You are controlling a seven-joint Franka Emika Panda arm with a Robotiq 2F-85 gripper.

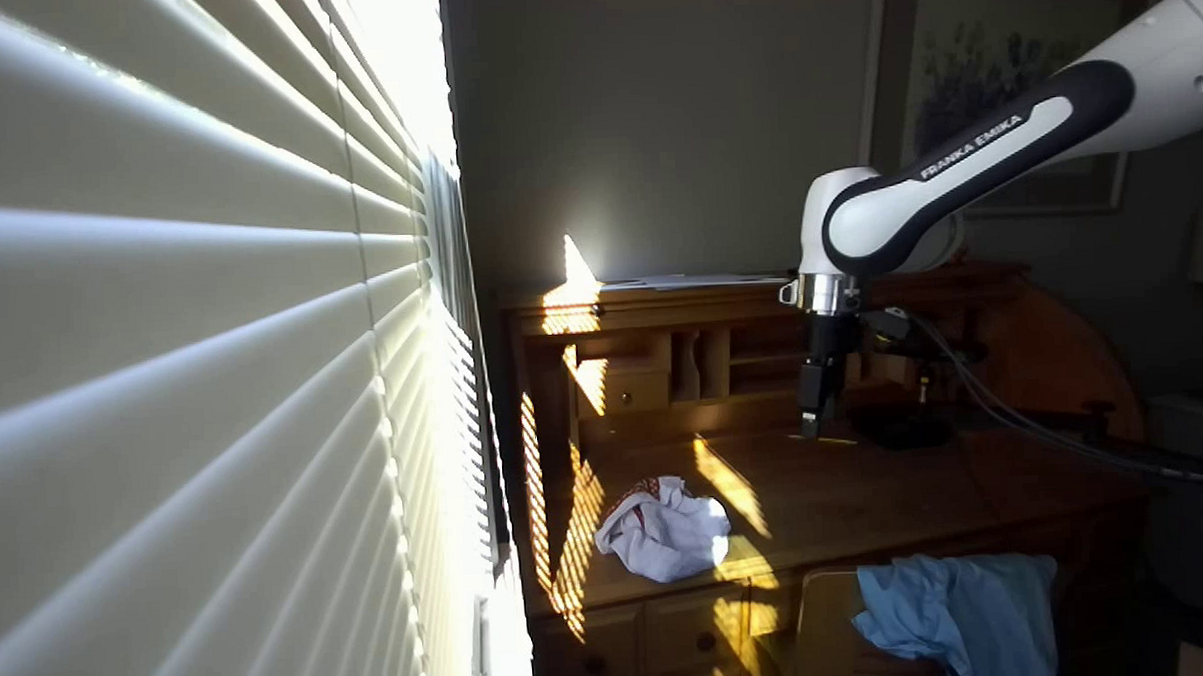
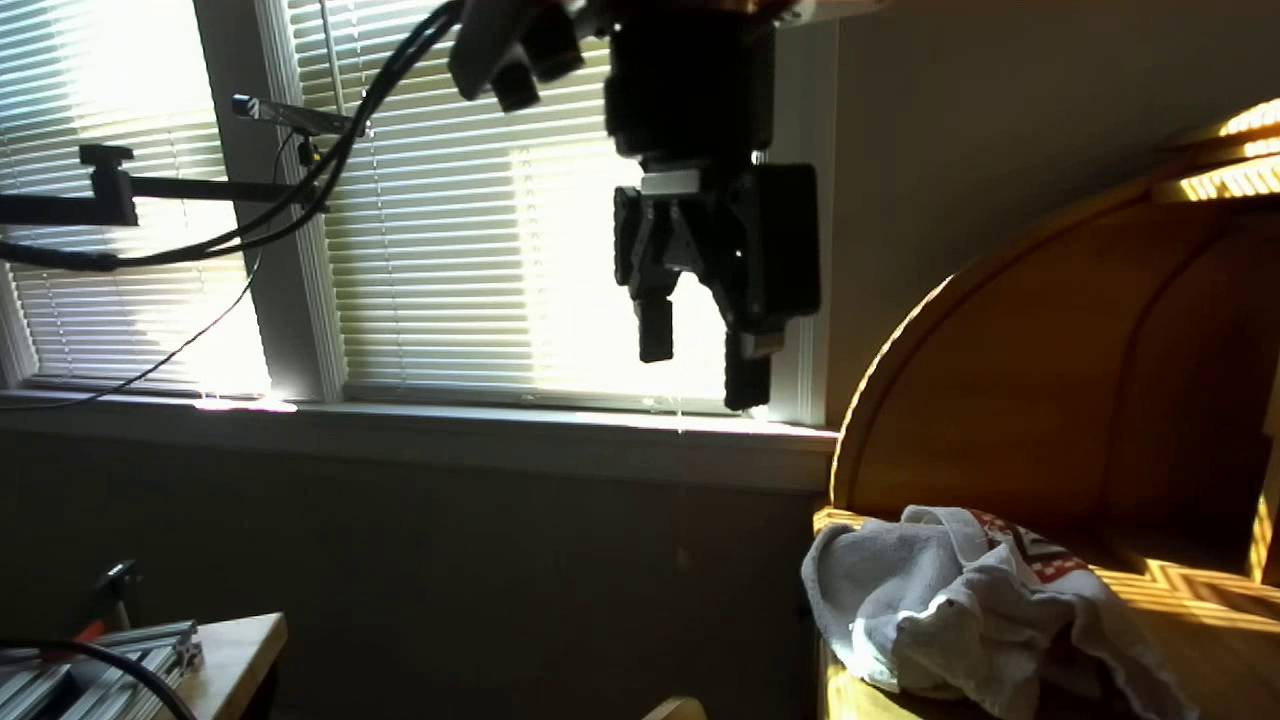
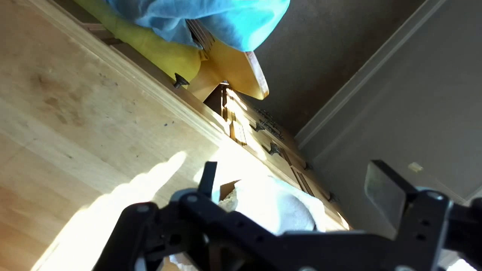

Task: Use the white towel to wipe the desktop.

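The white towel, with a red and dark patterned part, lies crumpled at the desk's front corner on the window side. It also shows in an exterior view and, overexposed and partly hidden behind the gripper, in the wrist view. The desktop is brown wood with strips of sunlight; dark spots show on it in the wrist view. My gripper is open and empty, pointing down above the towel's height and apart from it. It also shows in an exterior view and the wrist view.
A chair with a blue cloth over it stands at the desk's front. Cubbyholes rise at the back. Window blinds flank the desk. A black cable hangs from the arm. A side table holds metal profiles.
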